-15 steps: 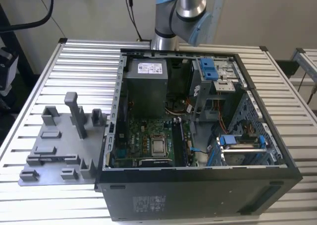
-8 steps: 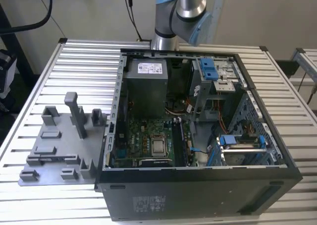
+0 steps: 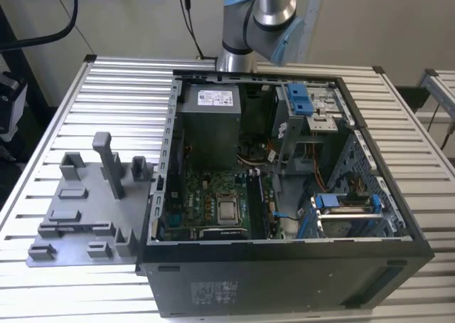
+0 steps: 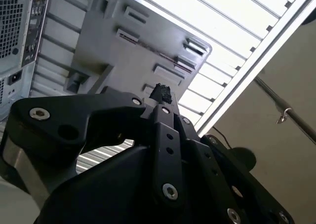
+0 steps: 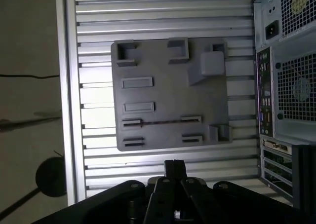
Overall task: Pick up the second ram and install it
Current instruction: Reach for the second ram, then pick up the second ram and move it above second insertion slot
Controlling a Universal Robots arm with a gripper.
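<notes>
Claw [image 5: 174,166] hangs over grey holder plate [image 5: 168,86], fingers pressed together. Second ram [image 5: 162,122] stands on edge in plate slots, seen in first wrist view as thin dark line between two slotted end blocks, apart from claw. Plate lies on slatted table [image 3: 121,88] at exterior view's lower left, just beside open computer case [image 3: 284,280]. Arm [image 3: 266,10] at top centre of exterior view.

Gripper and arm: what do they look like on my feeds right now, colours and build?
The arm is a silver metal tube with grey joint housings and light blue caps. The gripper, in both wrist views, is matte black: flat linkage bars pinned with silver screw heads, narrowing to slim black jaws.
</notes>
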